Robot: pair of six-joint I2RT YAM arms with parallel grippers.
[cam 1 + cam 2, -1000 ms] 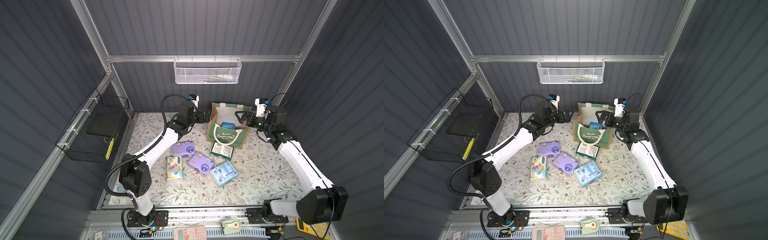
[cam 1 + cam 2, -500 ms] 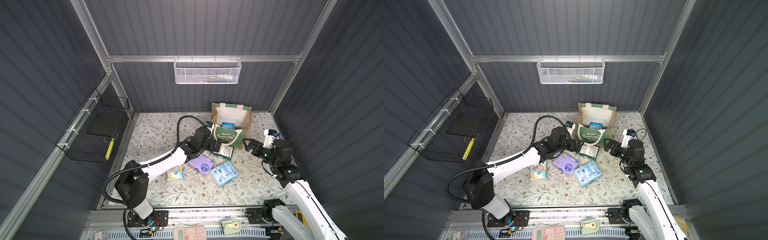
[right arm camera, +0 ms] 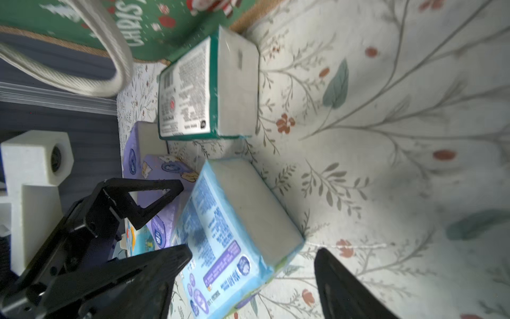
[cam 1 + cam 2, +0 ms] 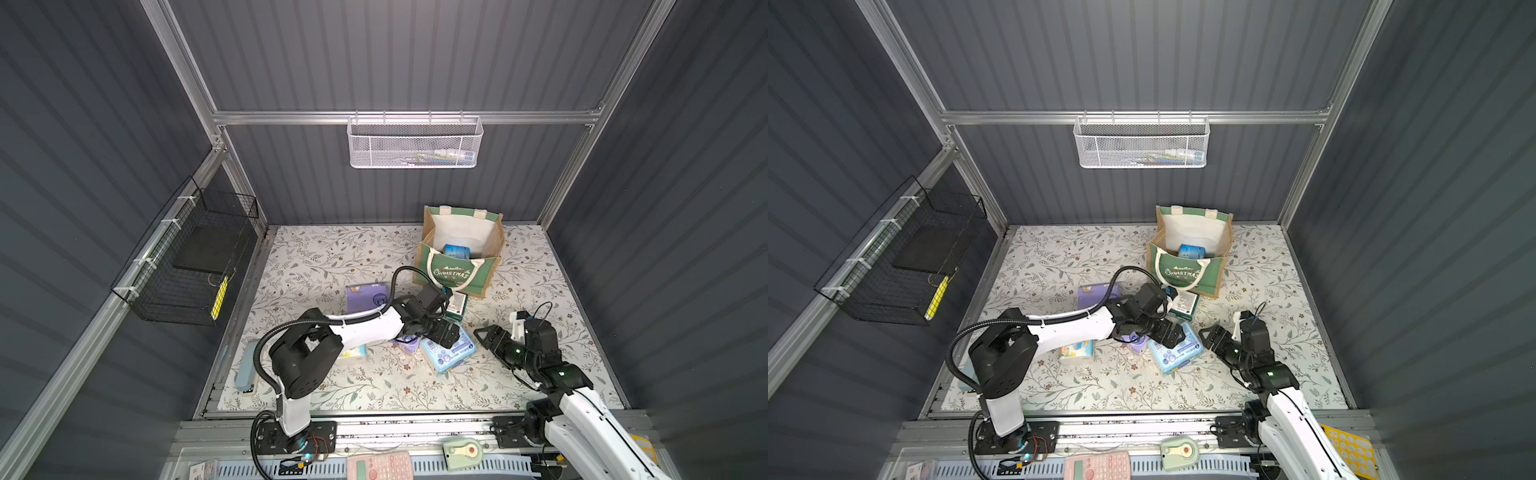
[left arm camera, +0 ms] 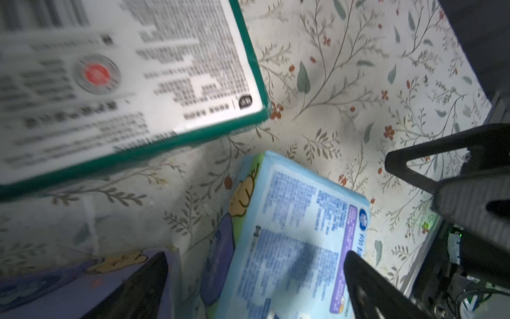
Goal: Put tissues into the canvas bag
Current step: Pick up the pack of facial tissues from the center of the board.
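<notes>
Left gripper (image 5: 256,256) is wide open, low over blue pack (image 4: 451,357) and purple pack (image 4: 409,345) mid-mat, holding nothing. Right gripper (image 3: 254,251) has jaws apart just short of the blue pack's right end, no grip seen. Green pack (image 4: 457,305) lies just in front of bag (image 4: 484,276). Other blue pack (image 4: 456,251) sits inside bag. Second purple pack (image 4: 365,295) lies beside left arm (image 4: 365,328). Cartoon pack (image 4: 1075,351) is partly under it.
</notes>
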